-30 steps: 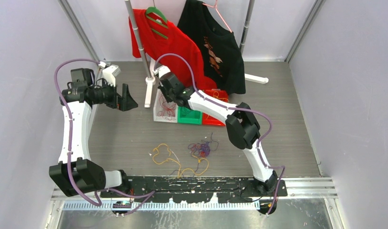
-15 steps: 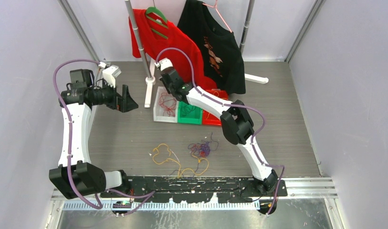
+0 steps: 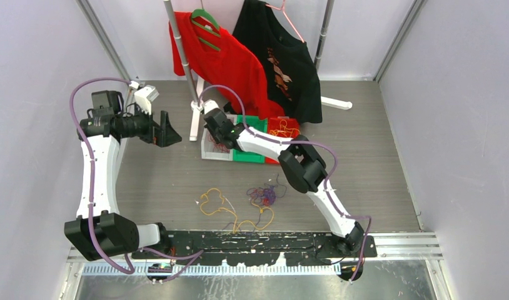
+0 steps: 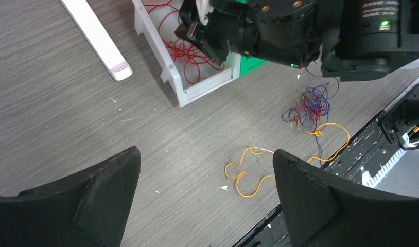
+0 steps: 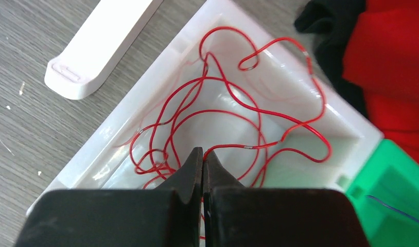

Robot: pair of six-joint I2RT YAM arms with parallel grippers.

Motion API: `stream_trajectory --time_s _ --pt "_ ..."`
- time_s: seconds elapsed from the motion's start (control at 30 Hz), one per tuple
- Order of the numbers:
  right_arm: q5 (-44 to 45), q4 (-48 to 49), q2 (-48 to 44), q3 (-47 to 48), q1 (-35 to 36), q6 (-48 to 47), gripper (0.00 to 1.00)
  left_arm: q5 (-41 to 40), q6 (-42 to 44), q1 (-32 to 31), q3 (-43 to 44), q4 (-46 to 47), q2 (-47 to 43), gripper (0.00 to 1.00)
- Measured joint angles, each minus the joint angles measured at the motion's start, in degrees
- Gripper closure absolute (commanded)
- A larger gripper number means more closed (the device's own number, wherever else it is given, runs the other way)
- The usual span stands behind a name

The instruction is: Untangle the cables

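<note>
Loose red cables lie coiled in the white bin. My right gripper hangs just above them, shut, with a red cable strand pinched at its tips. From above, the right gripper sits over the white bin. On the floor lies a tangle of purple, red and yellow cables, also in the left wrist view, with a looping yellow cable beside it. My left gripper hovers high at the left, open and empty.
A green bin and a red bin holding orange strands stand beside the white one. A clothes rack behind carries a red shirt and a black shirt. Its white foot lies left of the bins.
The right arm has folded back and lowered, bringing its shut gripper down over the red cables in the white bin. The left arm has not moved.
</note>
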Motion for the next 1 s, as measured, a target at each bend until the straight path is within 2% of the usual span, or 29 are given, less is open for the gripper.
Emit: stream_trajectory --time_s 0.17,0.23,0.4,0.63,0.83,1.0 --pt "-0.48 -1.70 4.31 3.28 0.15 0.68 0.98 0.44 -0.70 0.00 0.00 0.04 -0.02 0.01" --pt "-0.79 -2.54 5.25 5.14 0.15 1.46 0.83 0.52 -0.92 0.00 0.00 0.20 -0.02 0.00" --pt "-0.83 -2.08 4.94 4.57 0.09 2.58 0.57 0.61 -1.16 0.00 0.02 0.48 0.00 0.01" --pt "-1.44 -3.45 1.07 1.55 0.09 3.43 0.43 0.59 -1.14 0.00 0.90 0.44 -0.02 0.00" --pt "-1.46 -4.39 -5.18 1.49 0.02 3.41 0.40 0.59 -1.14 0.00 2.01 0.37 -0.02 0.00" --pt "-1.44 -4.39 -8.41 1.22 -0.02 3.45 0.56 0.59 -0.98 0.00 2.54 0.13 -0.07 0.00"
